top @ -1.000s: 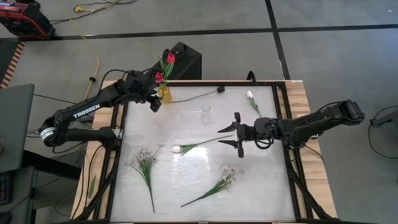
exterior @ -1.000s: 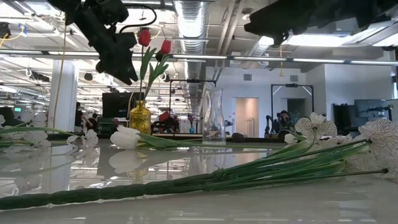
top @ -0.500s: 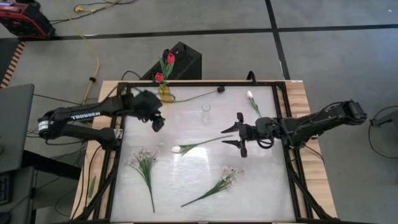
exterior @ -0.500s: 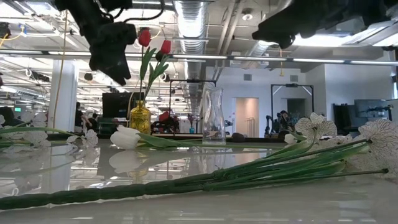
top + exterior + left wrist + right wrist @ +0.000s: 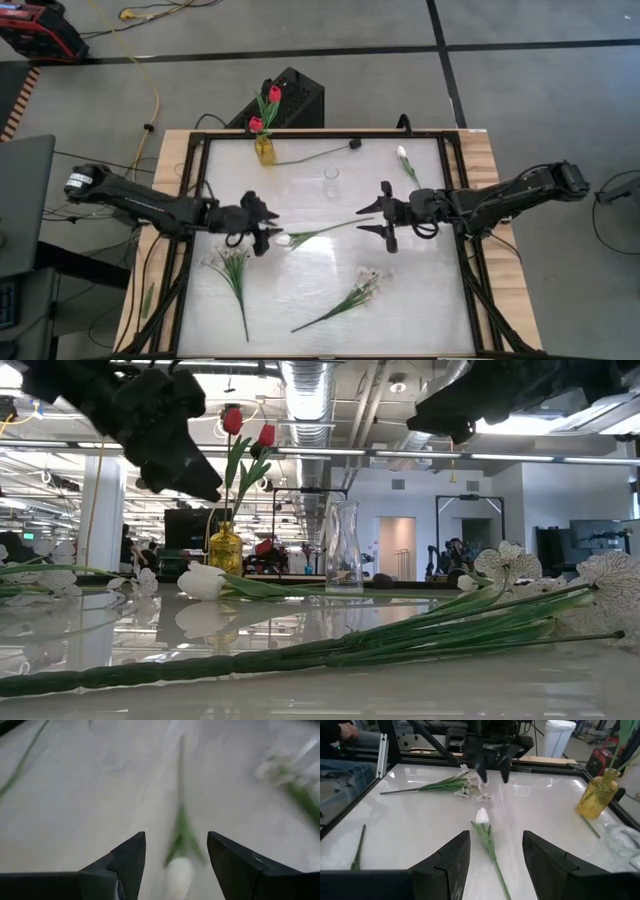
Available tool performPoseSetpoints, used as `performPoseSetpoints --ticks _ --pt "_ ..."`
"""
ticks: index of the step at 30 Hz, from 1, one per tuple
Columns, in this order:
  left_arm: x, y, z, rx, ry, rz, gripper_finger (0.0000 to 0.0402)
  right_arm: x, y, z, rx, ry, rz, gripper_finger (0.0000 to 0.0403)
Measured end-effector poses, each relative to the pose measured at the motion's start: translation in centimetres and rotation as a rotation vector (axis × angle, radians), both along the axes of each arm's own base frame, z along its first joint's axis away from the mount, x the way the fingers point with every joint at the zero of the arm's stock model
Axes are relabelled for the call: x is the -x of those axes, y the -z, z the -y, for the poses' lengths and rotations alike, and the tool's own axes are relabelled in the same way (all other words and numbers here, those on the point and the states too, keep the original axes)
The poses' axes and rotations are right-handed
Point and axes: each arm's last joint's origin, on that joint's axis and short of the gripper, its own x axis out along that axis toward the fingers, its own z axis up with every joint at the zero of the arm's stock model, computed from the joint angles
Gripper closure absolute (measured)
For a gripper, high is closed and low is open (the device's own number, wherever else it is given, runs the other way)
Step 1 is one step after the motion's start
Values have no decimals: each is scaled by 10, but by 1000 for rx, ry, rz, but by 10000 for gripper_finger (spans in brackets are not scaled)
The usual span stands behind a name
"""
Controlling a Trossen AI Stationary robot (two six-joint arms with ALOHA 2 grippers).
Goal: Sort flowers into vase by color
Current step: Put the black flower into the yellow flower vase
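A white tulip point(image 5: 283, 240) lies flat mid-table, its stem point(image 5: 330, 229) running toward the right. My left gripper point(image 5: 270, 232) is open just left of its head. In the left wrist view point(image 5: 175, 836) the head point(image 5: 179, 872) shows between the fingers, and in the low view the gripper point(image 5: 185, 455) hangs above the table. My right gripper point(image 5: 362, 219) is open at the stem's free end, looking along the tulip point(image 5: 481, 816). A yellow vase point(image 5: 263, 148) holds two red flowers point(image 5: 272, 95). A clear vase point(image 5: 331, 180) stands nearby.
A second white tulip point(image 5: 402, 155) lies at the far right. A dark-headed flower point(image 5: 354, 143) lies beside the yellow vase. Two leafy sprigs point(image 5: 232, 265) point(image 5: 355, 295) lie nearer the near edge. A black box point(image 5: 295, 95) stands beyond the far edge.
My left gripper has swung away from the yellow vase, toward the near edge and to the right, coming down to the white tulip's head. It stays open. My right gripper has held its place at the stem end. No flower has moved.
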Motion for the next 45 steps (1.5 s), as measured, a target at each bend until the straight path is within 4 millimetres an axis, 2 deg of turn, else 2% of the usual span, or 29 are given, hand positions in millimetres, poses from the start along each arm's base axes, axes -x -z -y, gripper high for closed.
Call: performPoseSetpoints --ticks 5,9,12,16,19,22,26,31,37,40,45 --pt "9 23 10 -42 16 112 200 0 0 0 -37 12 -4 195" --pt "9 26 8 -122 -21 150 200 0 0 0 -39 12 -4 195" --pt "-4 25 10 -201 -2 153 200 0 0 2 -32 19 -3 195" --pt "-37 27 17 -348 52 85 200 -1 0 9 -32 48 -2 195" --pt "-63 29 12 -471 -2 11 200 -1 0 14 -39 74 -1 195" --pt "-86 30 -1 -543 -40 -40 200 -1 0 17 -58 93 -1 195" --pt "-101 35 -23 -574 -55 -97 200 -1 2 18 -70 103 -17 195" --pt "-99 38 -71 -531 -155 -145 200 0 5 18 -67 102 -52 195" --pt "-87 45 -124 -400 -116 -181 201 0 6 22 -57 117 -60 195" --pt "-83 50 -140 -386 -146 -234 201 0 6 25 -45 125 -60 195" --pt "-104 48 -152 -393 -158 -332 201 1 8 31 -23 146 -75 195"
